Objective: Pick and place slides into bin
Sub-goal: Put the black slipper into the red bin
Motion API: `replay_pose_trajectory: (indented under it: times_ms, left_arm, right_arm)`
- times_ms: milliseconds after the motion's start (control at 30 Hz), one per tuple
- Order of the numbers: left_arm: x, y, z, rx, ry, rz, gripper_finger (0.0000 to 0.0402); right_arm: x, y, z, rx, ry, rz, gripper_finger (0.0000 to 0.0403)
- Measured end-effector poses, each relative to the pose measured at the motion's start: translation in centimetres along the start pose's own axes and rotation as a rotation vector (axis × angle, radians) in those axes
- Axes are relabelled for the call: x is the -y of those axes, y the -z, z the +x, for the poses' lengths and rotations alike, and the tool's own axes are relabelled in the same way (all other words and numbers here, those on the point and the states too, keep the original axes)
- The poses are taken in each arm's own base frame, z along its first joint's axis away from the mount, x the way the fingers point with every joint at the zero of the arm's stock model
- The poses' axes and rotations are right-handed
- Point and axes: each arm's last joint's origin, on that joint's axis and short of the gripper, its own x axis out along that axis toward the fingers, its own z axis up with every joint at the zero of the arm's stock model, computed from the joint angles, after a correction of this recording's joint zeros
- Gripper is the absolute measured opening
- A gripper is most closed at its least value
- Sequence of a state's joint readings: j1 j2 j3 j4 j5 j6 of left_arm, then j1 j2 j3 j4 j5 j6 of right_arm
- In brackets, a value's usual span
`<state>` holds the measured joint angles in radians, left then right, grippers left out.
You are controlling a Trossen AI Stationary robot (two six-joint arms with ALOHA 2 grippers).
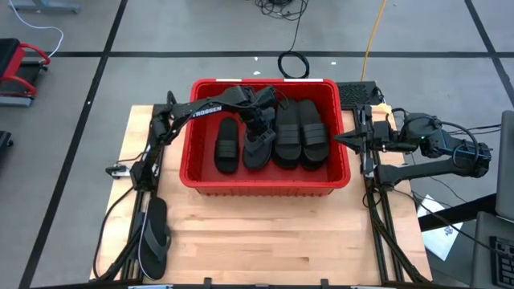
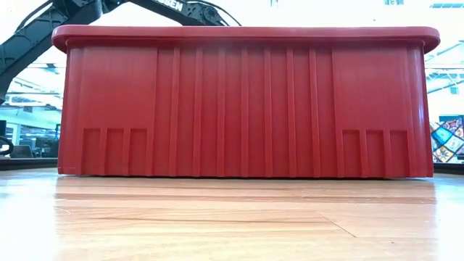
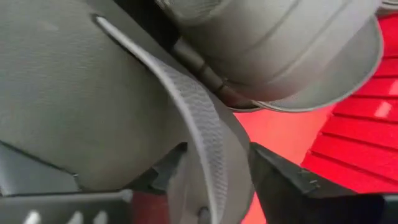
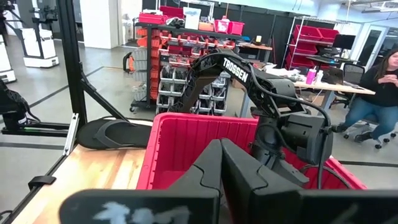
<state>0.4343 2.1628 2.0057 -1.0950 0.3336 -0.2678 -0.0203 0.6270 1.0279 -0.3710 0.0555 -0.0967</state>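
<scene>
The red bin [image 1: 265, 187] stands mid-table and fills the low view [image 2: 246, 109]. Three black slides [image 1: 227, 144] [image 1: 287, 132] [image 1: 313, 132] lie flat on its floor. My left gripper [image 1: 260, 122] reaches into the bin from the far left and is partly open around a black flip-flop [image 1: 255, 151] lying between them. One more slide [image 1: 154, 237] lies flat on the table at the near left. My right gripper [image 1: 341, 140] is shut and empty just outside the bin's right rim, pointing at it. My left gripper has the flip-flop's textured edge [image 3: 205, 143] between its two fingers [image 3: 280, 180], one on each side. It comes from above, inside the bin. The flip-flop's near end rests low in the bin [image 1: 255, 160]. Whether the end between the fingers is lifted I cannot tell.
The bin's red wall and floor [image 3: 354, 143] lie close beside the left fingers, and a ribbed slide [image 3: 280, 43] is right next to the one between them. Bare wood [image 1: 265, 241] lies in front of the bin. A person [image 4: 379, 87] sits beyond the table.
</scene>
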Motion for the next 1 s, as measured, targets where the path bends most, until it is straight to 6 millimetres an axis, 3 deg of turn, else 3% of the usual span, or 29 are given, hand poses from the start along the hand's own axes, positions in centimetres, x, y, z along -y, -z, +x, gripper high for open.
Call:
replay_pose_trajectory:
  times_ms: [267,467,767,900,1000]
  left_arm:
    - [1.3,-0.7,-1.8,0.054,0.048,0.129,0.0203]
    - [2.9,-1.5,-4.2,0.155,0.02,0.262,0.0226]
    - [4.2,-1.8,-7.9,0.236,-0.01,0.31,0.0246]
    - [5.0,-0.5,-10.2,0.233,-0.012,0.363,0.0245]
    - [6.7,1.5,-13.1,0.261,-0.045,0.477,0.0237]
  right_arm:
    - [0.0,0.0,0.0,0.0,0.0,0.006,0.0]
    - [0.0,0.0,0.0,0.0,-0.001,0.029,0.0]
    - [0.0,0.0,0.0,0.0,0.0,0.033,0.0]
    - [0.0,0.0,0.0,0.0,0.0,0.033,0.0]
    - [0.0,0.0,0.0,0.0,-0.001,0.033,0.0]
